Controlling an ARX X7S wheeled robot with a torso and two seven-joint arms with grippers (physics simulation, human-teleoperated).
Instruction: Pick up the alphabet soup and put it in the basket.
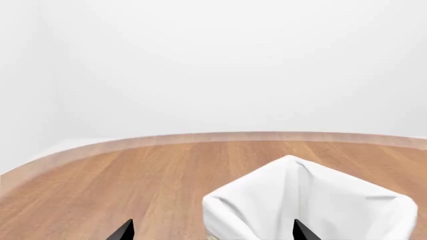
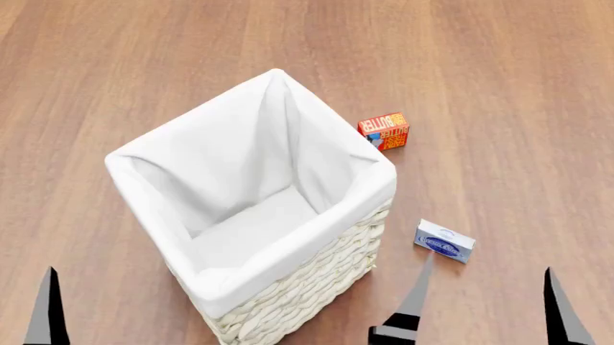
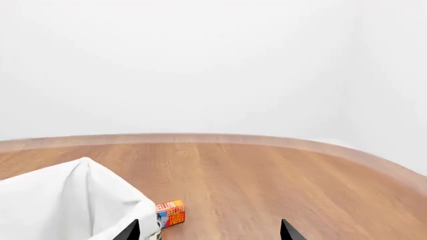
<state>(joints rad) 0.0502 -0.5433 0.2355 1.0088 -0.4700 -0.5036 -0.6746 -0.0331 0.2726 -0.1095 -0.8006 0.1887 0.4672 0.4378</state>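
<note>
The basket is sitting upright on the wooden floor, white liner folded over the rim, and looking down from the head camera it's showing only bare cloth inside. The soup can isn't showing up in any of the 3 views, so can't say where it is.

An orange-red box is lying just beside the basket's far right corner, and a small blue-white box is lying near its right side.

Both grippers are hanging low at the near edge: left gripper and right gripper are both spread wide, holding nothing, only fingertips peeking in.
</note>
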